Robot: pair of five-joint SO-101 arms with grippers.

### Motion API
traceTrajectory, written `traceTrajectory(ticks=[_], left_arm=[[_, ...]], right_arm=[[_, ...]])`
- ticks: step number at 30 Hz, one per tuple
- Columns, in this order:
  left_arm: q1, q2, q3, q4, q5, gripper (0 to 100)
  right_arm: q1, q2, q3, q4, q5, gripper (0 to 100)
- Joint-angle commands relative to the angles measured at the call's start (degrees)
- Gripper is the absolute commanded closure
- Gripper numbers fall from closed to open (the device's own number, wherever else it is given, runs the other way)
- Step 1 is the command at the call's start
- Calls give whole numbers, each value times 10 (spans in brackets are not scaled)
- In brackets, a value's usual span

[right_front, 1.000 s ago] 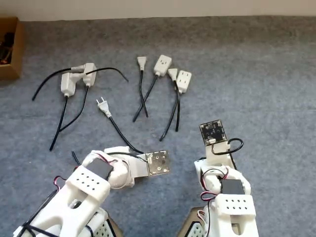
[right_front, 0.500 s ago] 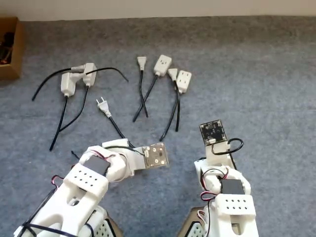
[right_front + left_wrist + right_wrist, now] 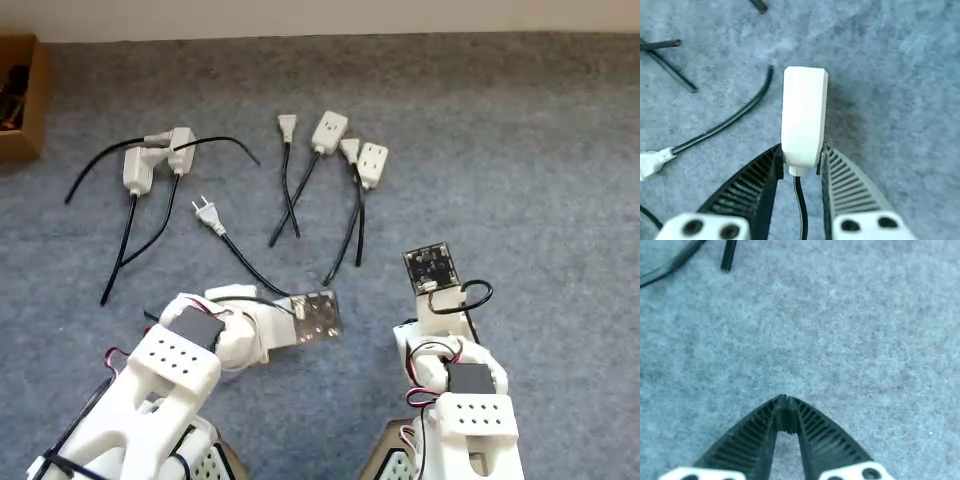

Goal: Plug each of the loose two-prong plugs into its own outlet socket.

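Left gripper (image 3: 801, 151): one, jaws parted just enough to clamp the narrow end of a white held socket (image 3: 805, 107), with one ribbed finger on each side. The socket's black cord (image 3: 799, 210) runs back between the fingers. Gripper and load sit over the grey-carpeted table (image 3: 560, 150), nearer the arms than the pronged plug (image 3: 205, 211) and to its right in the high view. Right gripper (image 3: 785, 402): one, fingers pressed together, holding nothing, above bare carpet, farther right of the pronged plug than the left gripper. Whether its tips touch the carpet cannot be told. Plugs lying free: three. The pronged plug, two metal pins showing, lies mid-table, its own cord trailing toward the left gripper. The second plug (image 3: 287, 124) and third plug (image 3: 348, 148) lie beyond it and to its right, toward the far edge. Single sockets: three. Besides the held one, the second socket (image 3: 329, 129) lies between those two plugs. The third socket (image 3: 372, 163) lies just beside the third plug, on the side away from the pronged plug. Joined pair (image 3: 135, 172): two white bodies touching, beyond and left of the pronged plug, four black cords leading off. What is seated in what cannot be told. Cardboard box (image 3: 18, 100): one, far left of the pronged plug, at the table's edge.
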Motion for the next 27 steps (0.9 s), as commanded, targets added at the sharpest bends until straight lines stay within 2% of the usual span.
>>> traceTrajectory(ticks=[1,4,8,12,17,19,23,27], left_arm=[[64,-10,-59,154,6,996],[119,-11,-76,228,32,996],[120,-8,-71,217,38,995],[68,-7,-59,162,58,981],[-60,-6,-62,68,57,791],[-95,-5,-57,33,54,745],[-120,-5,-41,17,8,752],[-122,-7,-32,1,4,752]], right_arm=[[-7,-5,-2,0,4,989],[-7,-5,-2,0,4,989],[-7,-5,-2,0,4,989],[-7,-5,-2,0,4,989],[-7,-5,-2,0,4,989],[-7,-5,-2,0,4,989],[-8,-5,-2,0,4,989],[-8,-5,-2,0,4,989]])
